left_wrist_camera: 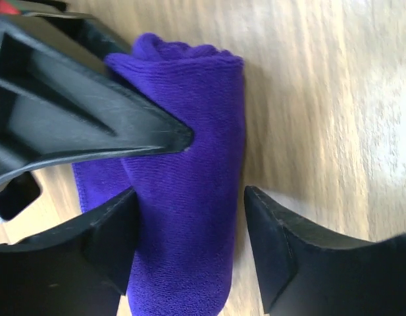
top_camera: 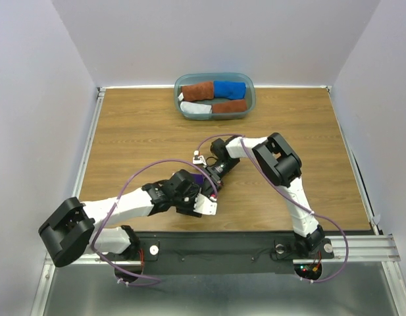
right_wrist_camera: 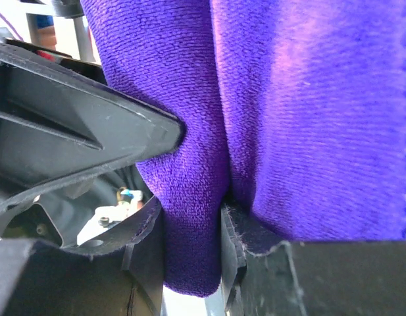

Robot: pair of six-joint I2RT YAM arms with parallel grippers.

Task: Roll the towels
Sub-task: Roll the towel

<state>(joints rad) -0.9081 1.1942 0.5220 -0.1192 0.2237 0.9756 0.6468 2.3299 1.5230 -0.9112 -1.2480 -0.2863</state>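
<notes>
Two pincers: the left pincer (left_wrist_camera: 189,194) and the right pincer (right_wrist_camera: 193,217) meet near the middle of the brown wooden tabletop (top_camera: 137,131), both at one towel.
Towel: a deep purple fuzzy cloth towel (left_wrist_camera: 196,92), already bunched into a thick, loose roll and lying lengthwise on the tabletop.
Left pincer: spread wide and gripping nothing. The roll lies in the gap between its fingers, against one finger and apart from the other.
Right pincer: nearly closed, with a fold of the purple towel squeezed between its fingers.
Step in hand: probably tightening or finishing the roll.
Doing it well: the right pincer should hold its fold firmly so the layers do not spring loose. The left should close across the whole thickness of the roll, not on one outer layer, and keep low to the tabletop.
Risk: the fuzzy cloth is soft and may sag or unwind if either side lets go early.
Finished rolls: a rust-brown rolled towel (top_camera: 197,91) and a bright blue rolled towel (top_camera: 229,89) lie with others in the teal-grey plastic tub (top_camera: 250,92), well apart at the far edge.
</notes>
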